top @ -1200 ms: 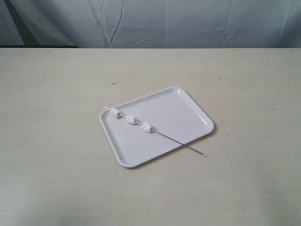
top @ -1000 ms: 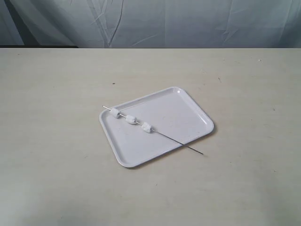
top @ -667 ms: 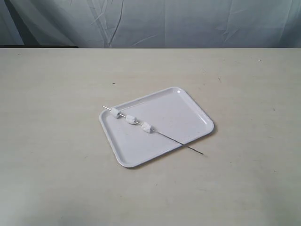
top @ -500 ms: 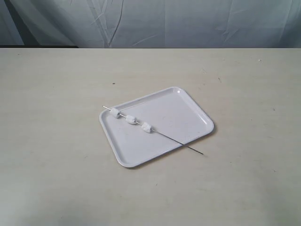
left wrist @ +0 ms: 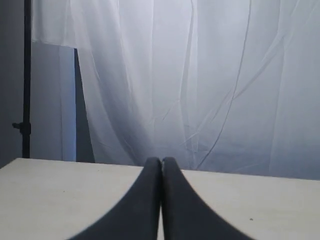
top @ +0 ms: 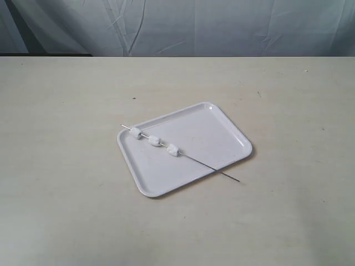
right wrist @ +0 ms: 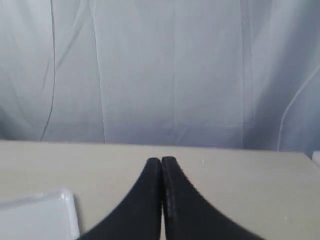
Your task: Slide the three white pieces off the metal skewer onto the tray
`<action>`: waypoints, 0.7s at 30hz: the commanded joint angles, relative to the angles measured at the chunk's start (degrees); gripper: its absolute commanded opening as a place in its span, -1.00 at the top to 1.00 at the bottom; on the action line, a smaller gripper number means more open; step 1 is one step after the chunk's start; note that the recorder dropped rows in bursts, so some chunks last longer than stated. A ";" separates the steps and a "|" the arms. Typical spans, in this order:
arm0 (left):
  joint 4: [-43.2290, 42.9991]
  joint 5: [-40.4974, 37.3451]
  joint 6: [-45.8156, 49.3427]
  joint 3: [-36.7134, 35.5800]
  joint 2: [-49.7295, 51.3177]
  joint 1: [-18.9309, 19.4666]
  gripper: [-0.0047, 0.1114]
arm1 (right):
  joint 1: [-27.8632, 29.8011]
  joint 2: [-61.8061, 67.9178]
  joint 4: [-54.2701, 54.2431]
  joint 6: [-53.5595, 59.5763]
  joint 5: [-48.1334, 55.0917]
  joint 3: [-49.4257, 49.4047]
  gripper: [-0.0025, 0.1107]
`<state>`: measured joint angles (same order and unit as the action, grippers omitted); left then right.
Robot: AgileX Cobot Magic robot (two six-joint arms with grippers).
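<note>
A glossy white tray [top: 211, 136] lies at an angle in the middle of the table. Across it rests the thin metal skewer [top: 208, 165], its point sticking out past the tray's near right rim. Three white pieces [top: 154, 141] are threaded on the skewer's far left half, spaced apart. Neither arm shows in the exterior view. My left gripper [left wrist: 161, 161] is shut with nothing in it, facing bare table and curtain. My right gripper [right wrist: 161, 160] is also shut and empty; a corner of the tray [right wrist: 42, 217] shows beside it.
The beige table [top: 66, 183] stretches wide on all sides of the tray. A pale curtain [top: 222, 27] hangs behind the table's far edge. A dark stand pole [left wrist: 27, 80] rises in the left wrist view.
</note>
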<state>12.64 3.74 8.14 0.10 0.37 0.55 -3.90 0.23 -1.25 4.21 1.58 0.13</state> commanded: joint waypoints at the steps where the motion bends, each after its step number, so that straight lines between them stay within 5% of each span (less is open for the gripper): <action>1: -4.66 2.40 -0.18 -0.10 -0.37 -0.05 0.92 | -0.12 -0.23 -0.84 0.15 -9.78 -0.13 0.97; 15: -4.70 11.94 -0.44 -0.10 -0.37 -0.05 0.92 | -0.12 -0.23 -1.10 0.02 -14.20 -0.13 0.97; 21: -4.57 17.80 -13.58 -0.10 -0.37 -0.05 0.92 | -0.12 -0.23 -8.41 -6.53 -18.65 -0.13 0.97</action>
<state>7.83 16.44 1.93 0.10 0.27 0.55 -3.90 0.23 -5.51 1.88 -12.83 0.13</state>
